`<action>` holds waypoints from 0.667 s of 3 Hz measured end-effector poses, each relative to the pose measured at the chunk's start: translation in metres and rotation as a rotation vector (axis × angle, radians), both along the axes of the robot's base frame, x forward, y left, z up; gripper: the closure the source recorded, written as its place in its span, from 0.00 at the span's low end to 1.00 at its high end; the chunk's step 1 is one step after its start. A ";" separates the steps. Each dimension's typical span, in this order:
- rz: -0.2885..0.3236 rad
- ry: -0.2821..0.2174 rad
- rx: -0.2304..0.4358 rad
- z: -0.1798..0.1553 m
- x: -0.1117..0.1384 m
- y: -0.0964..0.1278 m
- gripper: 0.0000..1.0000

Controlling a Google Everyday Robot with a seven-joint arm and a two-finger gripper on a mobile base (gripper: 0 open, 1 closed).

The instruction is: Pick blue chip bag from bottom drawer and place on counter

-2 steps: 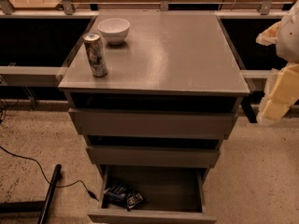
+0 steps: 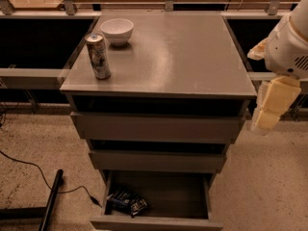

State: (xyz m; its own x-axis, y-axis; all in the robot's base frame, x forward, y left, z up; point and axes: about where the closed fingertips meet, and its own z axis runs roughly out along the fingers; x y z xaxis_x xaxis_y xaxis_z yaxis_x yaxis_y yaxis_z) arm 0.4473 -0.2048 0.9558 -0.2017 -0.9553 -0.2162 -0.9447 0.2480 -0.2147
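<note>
White rounded arm at upper right, cut off by the frame edge. Its end effector hangs pointing down, just off the right edge of the desk: cream, blocky. It's fully open. Down and well left of it, the blue chip bag, dark and crinkled, lies in the left front of the open bottom drawer; the drawer front is clipped by the frame. Desk top is smooth, slightly glossy grey-brown. Far left of the end effector: metal can, white bowl.
</note>
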 end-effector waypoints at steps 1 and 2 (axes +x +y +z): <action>0.082 0.048 0.153 -0.056 -0.024 0.054 0.00; 0.141 0.041 0.284 -0.100 -0.054 0.104 0.00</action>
State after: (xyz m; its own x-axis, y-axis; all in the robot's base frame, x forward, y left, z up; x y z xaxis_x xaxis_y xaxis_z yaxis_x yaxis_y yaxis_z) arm 0.3933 -0.1011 0.8554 -0.0858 -0.8769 -0.4729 -0.9804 0.1587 -0.1164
